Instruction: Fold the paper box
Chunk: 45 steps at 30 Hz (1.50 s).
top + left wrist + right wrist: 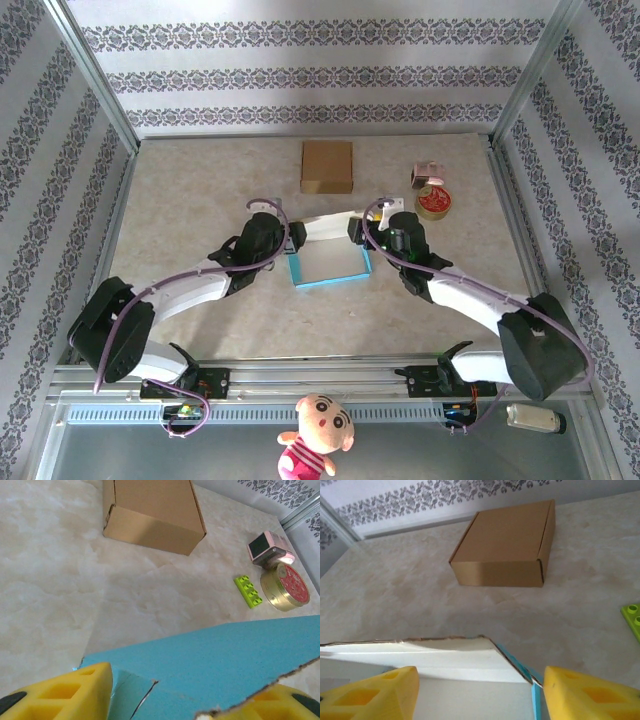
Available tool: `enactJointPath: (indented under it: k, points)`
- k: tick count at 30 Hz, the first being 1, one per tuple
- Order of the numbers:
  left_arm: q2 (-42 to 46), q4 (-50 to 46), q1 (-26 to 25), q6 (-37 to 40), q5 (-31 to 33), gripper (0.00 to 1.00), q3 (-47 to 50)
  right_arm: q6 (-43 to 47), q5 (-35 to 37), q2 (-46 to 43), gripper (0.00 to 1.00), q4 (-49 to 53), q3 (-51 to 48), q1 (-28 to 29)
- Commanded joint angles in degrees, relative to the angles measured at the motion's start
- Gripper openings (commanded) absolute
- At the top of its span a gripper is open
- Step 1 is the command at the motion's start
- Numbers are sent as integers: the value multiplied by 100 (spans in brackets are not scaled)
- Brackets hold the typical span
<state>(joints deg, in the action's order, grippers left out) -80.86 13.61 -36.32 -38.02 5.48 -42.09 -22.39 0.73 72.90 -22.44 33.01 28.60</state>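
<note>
The left gripper (187,687) is seen with its yellow fingers (60,690) spread wide and nothing pinched. A blue panel of the paper box (225,650) is laid across the gap between them, its torn edge lapping over the right-hand finger. Just ahead of this claw bare table (60,580) is shown; further ahead and to its right a green brick (248,591) is found just beside a gold tin (287,586) with a red lid; beyond the tin a pink cube (267,547) is set. Farthest off, ahead and a little left, a closed brown cardboard box (150,510) is placed.

The right gripper (480,675) is likewise held wide. A white flap of the paper box is seen between its fingers, with a thin blue edge towards the right-hand one; whether either finger is touched by the flap cannot be told. Ahead of this claw the table is bare, then the brown cardboard box is met, well apart and slightly to the right; the green brick is cut off at the right edge.

From above, the box's open tray is seen on the near side of both claws, between the two arms. Its far edge is flanked by the claws, the left at one far corner and the right at the other.
</note>
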Motion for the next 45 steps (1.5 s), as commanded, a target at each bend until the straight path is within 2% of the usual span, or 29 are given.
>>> enactJointPath:
  k: [1, 6, 9, 13, 16, 19, 23, 26, 32, 34, 37, 40, 45]
  points:
    - [466, 172, -95, 93, 269, 58, 51, 289, -539, -458, 73, 477, -24, -113]
    - [1109, -660, -95, 456, 491, 69, -56, 988, -1117, -1149, 89, 1370, 131, -435]
    - [1507, -1377, -95, 480, 627, 71, -216, 1153, -1437, -1256, 90, 2006, 461, -729]
    - [1998, -2729, -119, -311, 1052, 68, -249, 691, -1686, -1333, 90, 2293, 537, -1032]
    - [2031, -3346, -187, -1140, 650, 59, -46, -133, -1731, -1292, 90, 2636, 576, -1365]
    - [1678, -3511, -275, -1726, 50, 59, 61, -677, -2018, -963, 88, 3154, 799, -1630]
    - [692, -3044, -315, -1795, -545, 60, -186, -832, -2545, -428, 87, 3386, 1042, -1727]
    - [-96, -2639, -315, -1749, -520, 62, -447, -864, -2775, -180, 87, 3325, 1080, -1727]
    - [-1228, -2235, -225, -1558, -223, 61, -895, -716, -2762, -172, 87, 3320, 1020, -1735]
    - [-1447, -2213, -176, -1462, -169, 57, -1024, -679, -2711, -245, 87, 3332, 975, -1740]
    - [-1627, -2265, -148, -1345, -63, 46, -1164, -639, -2667, -343, 87, 3333, 908, -1743]
    - [-1776, -2258, -130, -1272, -222, 40, -1279, -625, -2664, -413, 87, 3338, 890, -1747]
    - [-1960, -2156, -130, -1160, -278, 17, -1282, -723, -2629, -410, 87, 3154, 718, -1744]
